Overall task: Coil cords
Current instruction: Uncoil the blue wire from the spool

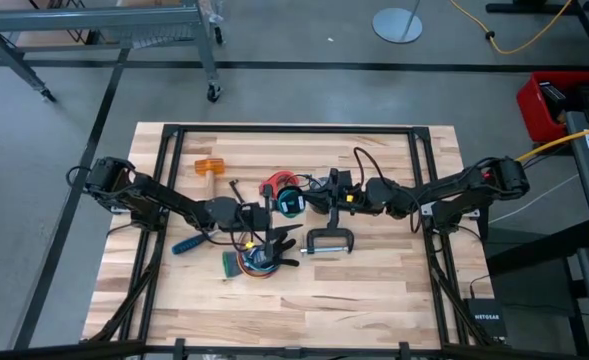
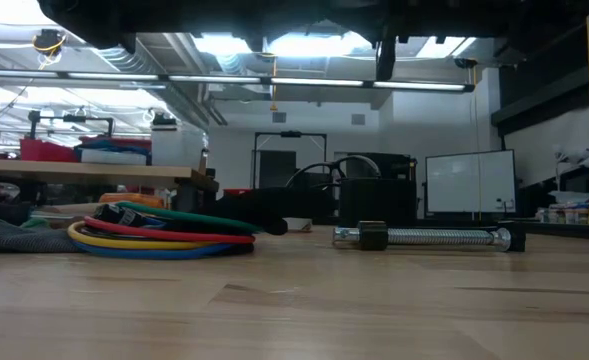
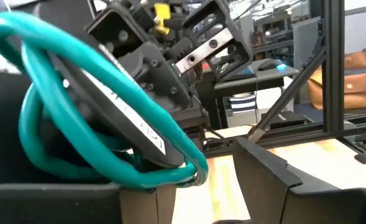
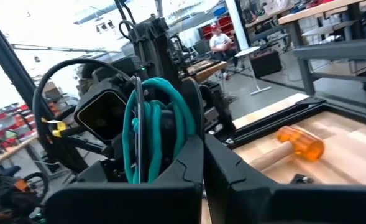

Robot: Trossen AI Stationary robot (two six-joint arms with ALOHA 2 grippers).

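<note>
One multicoloured cord bundle [image 1: 249, 263], one teal coil [image 1: 291, 201] — one clamp [image 1: 327, 241], one orange-headed mallet [image 1: 206, 170], one blue-handled screwdriver [image 1: 188, 243]

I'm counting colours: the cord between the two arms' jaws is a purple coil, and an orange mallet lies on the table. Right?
Not quite. The coil is teal, not purple; the right wrist view shows it, and the left wrist view too. The rest holds: it sits between the two arms' jaws, and the orange mallet does lie on the table.

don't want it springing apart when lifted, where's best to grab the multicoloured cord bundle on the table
Take the multicoloured bundle from straight above, at its near arc toward the front edge of the table. It lies flat with its loops stacked, so one finger inside the ring and one outside would likely pinch all strands together.
</note>
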